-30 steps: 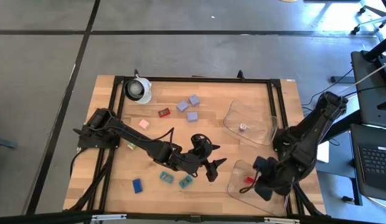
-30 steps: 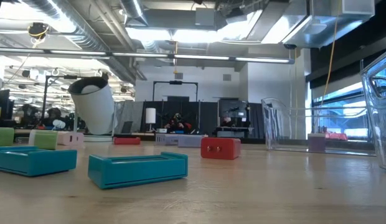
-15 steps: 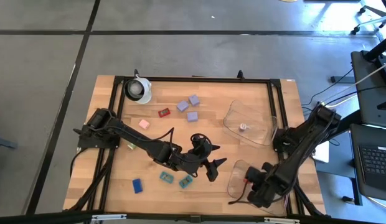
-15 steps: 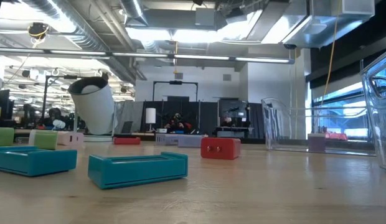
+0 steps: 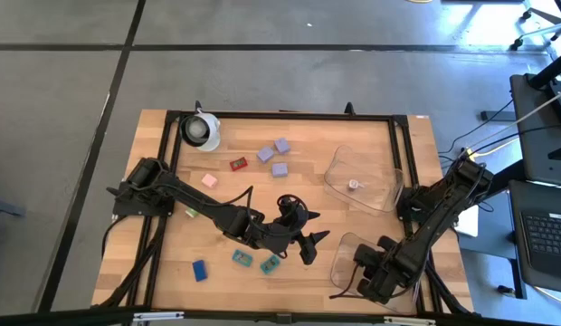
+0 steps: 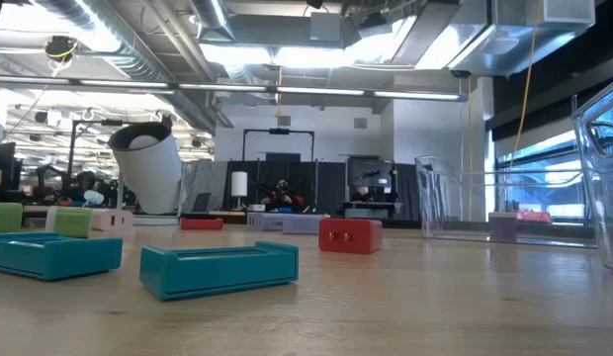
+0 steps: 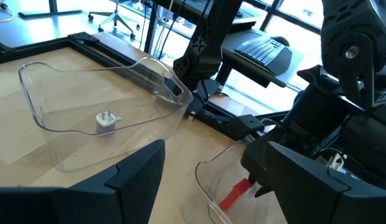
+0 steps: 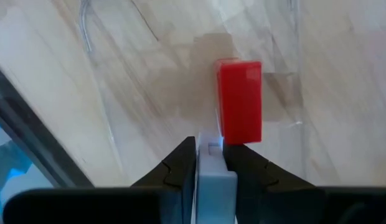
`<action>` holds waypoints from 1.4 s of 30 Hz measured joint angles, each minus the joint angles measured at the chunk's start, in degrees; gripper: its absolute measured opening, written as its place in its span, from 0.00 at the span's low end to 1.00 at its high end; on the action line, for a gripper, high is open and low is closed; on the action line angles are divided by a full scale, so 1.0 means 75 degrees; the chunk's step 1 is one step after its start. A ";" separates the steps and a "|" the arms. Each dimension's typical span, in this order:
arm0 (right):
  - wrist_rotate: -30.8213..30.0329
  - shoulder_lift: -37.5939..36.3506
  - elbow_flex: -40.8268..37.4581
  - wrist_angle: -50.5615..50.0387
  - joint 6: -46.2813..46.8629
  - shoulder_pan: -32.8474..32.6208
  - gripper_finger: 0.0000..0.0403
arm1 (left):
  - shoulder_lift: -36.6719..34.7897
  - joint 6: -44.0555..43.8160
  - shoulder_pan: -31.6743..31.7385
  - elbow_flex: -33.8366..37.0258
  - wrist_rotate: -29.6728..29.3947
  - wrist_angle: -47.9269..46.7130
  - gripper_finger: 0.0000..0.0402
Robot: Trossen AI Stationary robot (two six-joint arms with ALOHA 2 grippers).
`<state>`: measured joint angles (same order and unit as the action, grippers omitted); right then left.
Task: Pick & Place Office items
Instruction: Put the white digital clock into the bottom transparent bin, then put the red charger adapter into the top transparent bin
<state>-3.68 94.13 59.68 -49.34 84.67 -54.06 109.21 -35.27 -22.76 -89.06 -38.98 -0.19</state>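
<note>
Over the near tray [image 5: 346, 264] I see my right gripper [image 8: 210, 152] clenched on a pale piece [image 8: 211, 163], beside the red block [image 8: 240, 101] inside; left gripper [image 5: 309, 244] hangs released nearby.

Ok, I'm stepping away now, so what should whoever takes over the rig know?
Right gripper shut on a pale piece, at the near clear tray, which holds a red block.
Left gripper open, empty, mid-table.
Far tray holds one lavender piece.
Left to sort on the table: three lavender blocks, red piece, pink piece, blue piece, two teal pieces.
</note>
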 joint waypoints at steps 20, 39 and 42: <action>0.0758 -0.0351 0.0000 -0.0241 -0.0618 0.0053 0.53 | 0.0000 0.0174 0.0000 0.0000 0.0006 -0.0009 0.68; -0.3616 -0.4330 0.0000 -0.0702 -0.0580 0.0131 0.52 | -0.0053 -0.0166 0.0144 -0.0003 0.0443 -0.2701 0.68; -0.4186 -0.4409 0.0000 -0.0685 -0.0755 0.0376 0.56 | -0.0076 -0.0381 0.0263 -0.0009 0.0976 -0.3309 0.68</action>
<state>-35.08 61.06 59.68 -54.48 79.00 -51.25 108.64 -38.12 -20.79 -89.12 -31.66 -25.00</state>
